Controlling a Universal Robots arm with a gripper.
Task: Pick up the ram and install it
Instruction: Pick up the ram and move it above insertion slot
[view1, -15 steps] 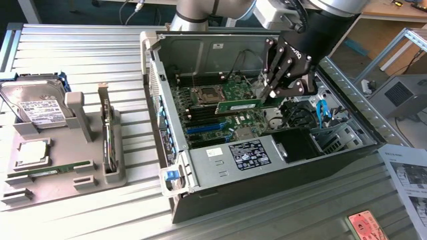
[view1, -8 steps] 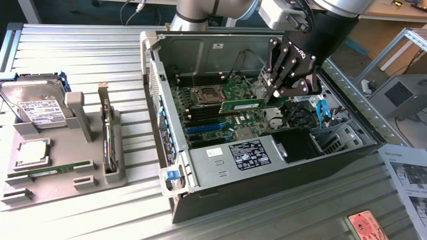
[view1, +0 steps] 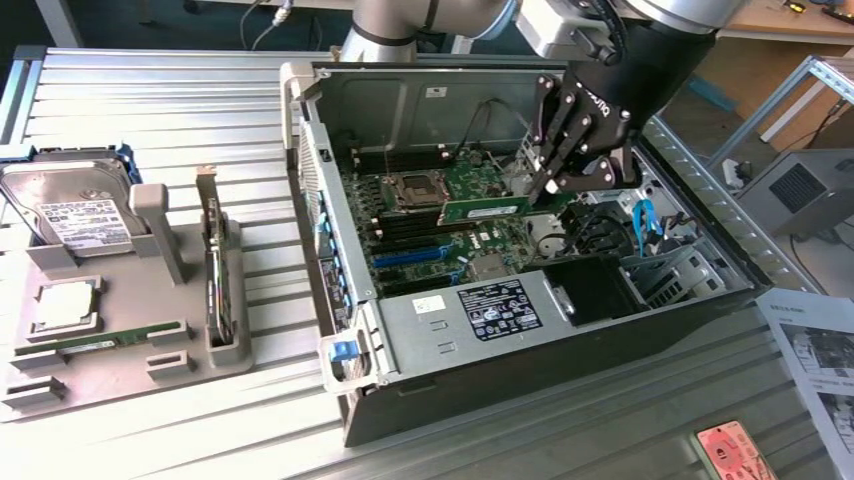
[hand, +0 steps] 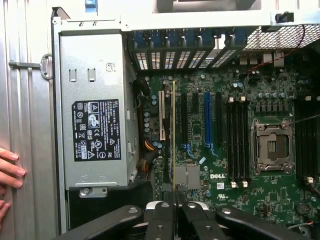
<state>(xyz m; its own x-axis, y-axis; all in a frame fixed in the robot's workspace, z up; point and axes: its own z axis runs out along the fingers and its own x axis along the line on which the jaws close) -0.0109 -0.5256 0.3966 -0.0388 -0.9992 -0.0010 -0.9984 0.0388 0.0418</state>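
Exterior view: where is the ram (view1: 487, 210)?

Inside the open case (view1: 310, 150), hanging above the motherboard (view1: 470, 178). The pincer (view1: 567, 185) pinches it by 1 end, on its flat faces, and it touches nothing below.

And from the wrist?

The ram (hand: 173, 135) shows edge-on as a thin line running out from the pincer (hand: 175, 202). It hangs over the expansion slots, beside the blue slot (hand: 207, 122). It isn't over the memory slots (hand: 237, 142), which sit in 2 banks flanking the CPU socket (hand: 272, 145).

How should this step go?

I'd judge the stick already runs the same way as the memory slots, so it needs a sideways carry, not a turn. Keep it level along its length, bring the notch over the slot's key, and press straight and evenly. A tilt could jam 1 end.

Anything in the way?

The power supply (hand: 92, 115) bounds one side and blue cables (view1: 645, 220) hang near the arm. A person's hand (hand: 10, 170) rests on the tabletop (hand: 27, 125) outside the case. The tray (view1: 134, 345) with the hard drive (view1: 74, 215) stands well apart.
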